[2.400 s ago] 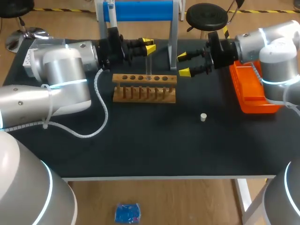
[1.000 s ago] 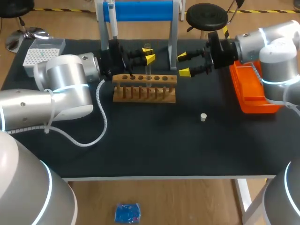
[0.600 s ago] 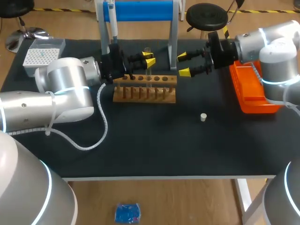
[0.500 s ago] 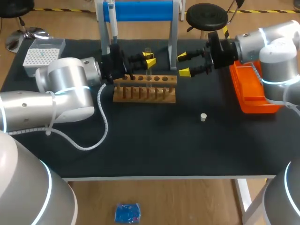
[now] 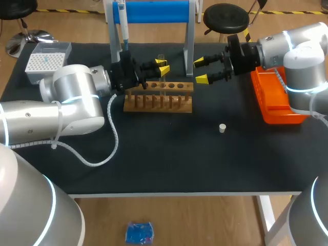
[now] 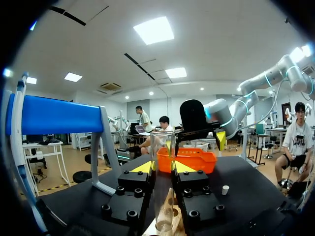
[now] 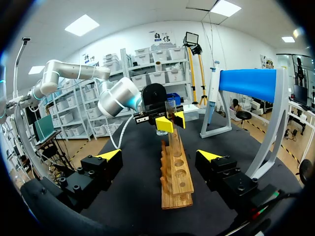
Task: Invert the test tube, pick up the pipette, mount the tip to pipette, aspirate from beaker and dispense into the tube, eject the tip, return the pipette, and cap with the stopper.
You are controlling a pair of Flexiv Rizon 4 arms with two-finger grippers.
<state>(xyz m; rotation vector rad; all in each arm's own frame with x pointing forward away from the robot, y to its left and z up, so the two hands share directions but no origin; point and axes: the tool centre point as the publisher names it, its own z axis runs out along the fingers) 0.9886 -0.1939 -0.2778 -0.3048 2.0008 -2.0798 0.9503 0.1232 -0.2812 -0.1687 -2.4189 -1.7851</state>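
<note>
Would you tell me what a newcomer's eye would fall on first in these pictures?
Probably the left pincer, shut on a clear test tube held upright over the wooden rack at the back middle of the black table. Next come the right pincer, open, hanging just beyond the rack's right end, and the bright orange tray by the table's right edge.
</note>
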